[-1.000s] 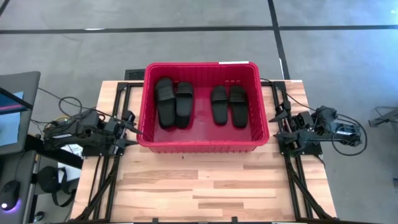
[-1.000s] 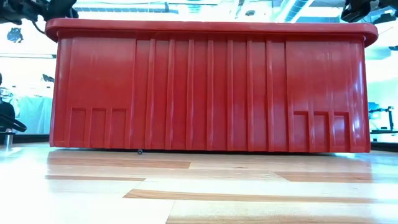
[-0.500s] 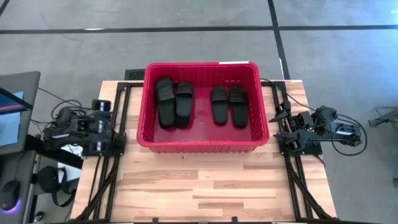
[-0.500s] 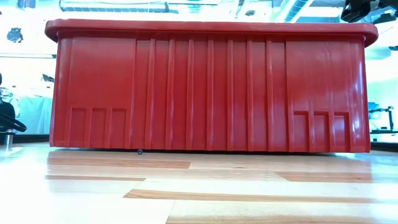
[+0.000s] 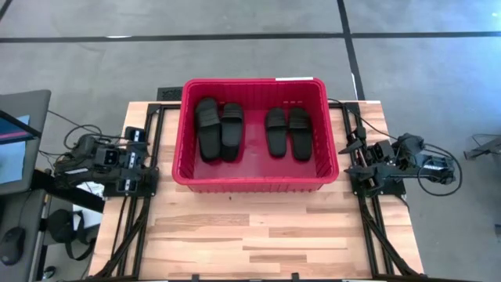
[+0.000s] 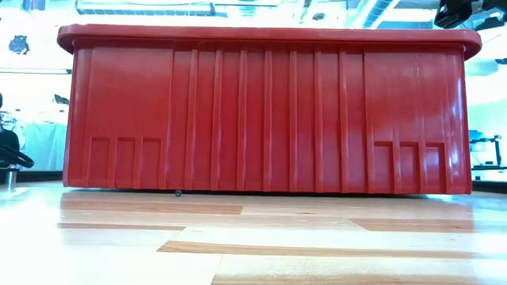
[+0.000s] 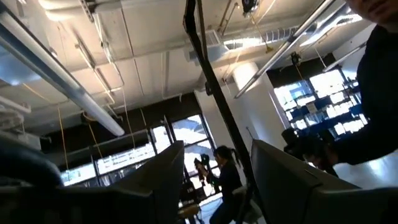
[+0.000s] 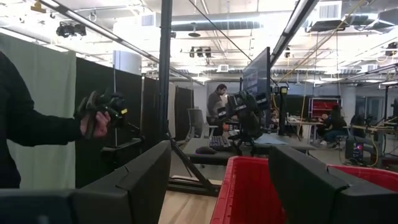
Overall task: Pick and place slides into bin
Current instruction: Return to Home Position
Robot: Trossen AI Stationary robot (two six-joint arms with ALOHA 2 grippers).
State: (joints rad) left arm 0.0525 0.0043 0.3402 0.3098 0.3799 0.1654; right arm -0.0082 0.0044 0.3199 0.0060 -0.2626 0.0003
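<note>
four slides point(image 5: 209, 125) lie inside the bin point(image 5: 254, 185), between the left end effector point(image 7: 214, 155) and right end effector point(image 5: 351, 156), both released, empty, outside the bin's side walls.

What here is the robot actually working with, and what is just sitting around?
Part of the job:
bin
four slides showing inside it
left pincer, open, off the bin's left side
right pincer, open, off the bin's right side

Just lying about:
screen left of the table
people in the room behind
</note>
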